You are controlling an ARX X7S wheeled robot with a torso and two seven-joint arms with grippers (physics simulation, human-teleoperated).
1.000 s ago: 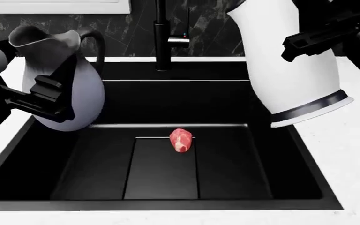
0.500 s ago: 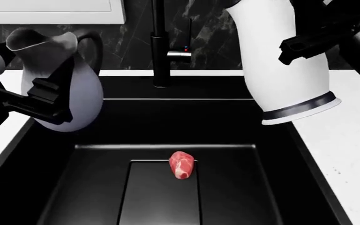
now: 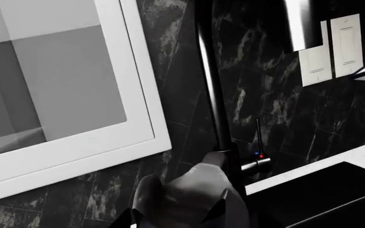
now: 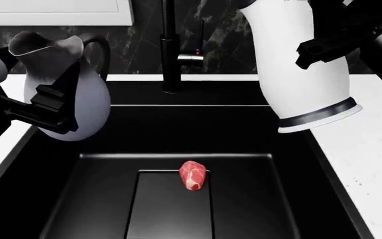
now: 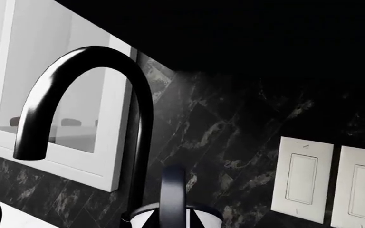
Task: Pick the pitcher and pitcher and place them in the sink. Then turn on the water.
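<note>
Left wrist view: the blue-grey jug (image 3: 189, 199) sits close below, faucet (image 3: 211, 80) behind.

Head view: the left end effector (image 4: 48, 107) is clamped on that jug, over the sink (image 4: 177, 124)'s left edge. The right end effector (image 4: 330, 47) grips the tilted white jug (image 4: 297, 64) above the right rim. Meat (image 4: 192, 174) lies on the basin floor.

Right wrist view: the white jug's handle shows before the faucet.

Non-task items only. Raw red meat piece (image 4: 192, 175) lies at the far edge of the raised centre panel. Black gooseneck faucet (image 5: 87, 118) stands upright behind, at mid-width; side lever (image 4: 189, 57) carries red and blue dots. White countertop (image 4: 370, 144) runs along both sides. Dark marbled backsplash (image 3: 265, 90) carries two white wall switches (image 5: 302, 179). White-framed window (image 3: 62, 85) sits at upper left.
</note>
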